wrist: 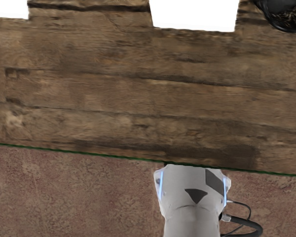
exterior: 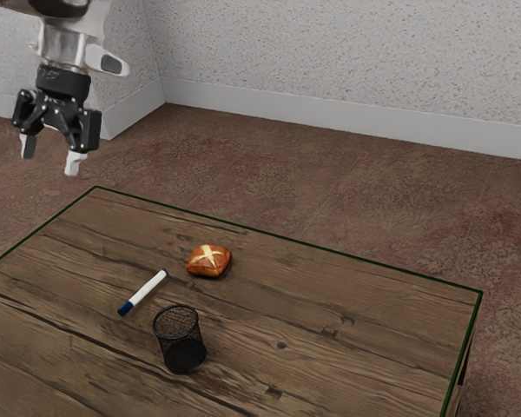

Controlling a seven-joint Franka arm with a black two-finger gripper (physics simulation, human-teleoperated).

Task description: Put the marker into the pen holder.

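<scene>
High at the exterior view's left, my gripper (exterior: 49,162) hangs above and off the table's far-left corner, its two pale fingertips apart and nothing between them. The wrist view has my gripper (wrist: 90,12) as two white tips with bare wood between. A white marker (exterior: 144,292) with a dark blue end lies flat on the table, diagonally, well away from the hand. Just beside it stands the black mesh pen holder (exterior: 180,340), upright, with no pen visible in it. Part of the dark, round pen holder (wrist: 286,14) also appears in the wrist view.
A brown bread roll with a pale cross (exterior: 209,261) sits near the marker's farther end. The wooden table (exterior: 356,304) has a dark green edge. The grey robot base (wrist: 193,200) stands beyond that edge, over the reddish carpet.
</scene>
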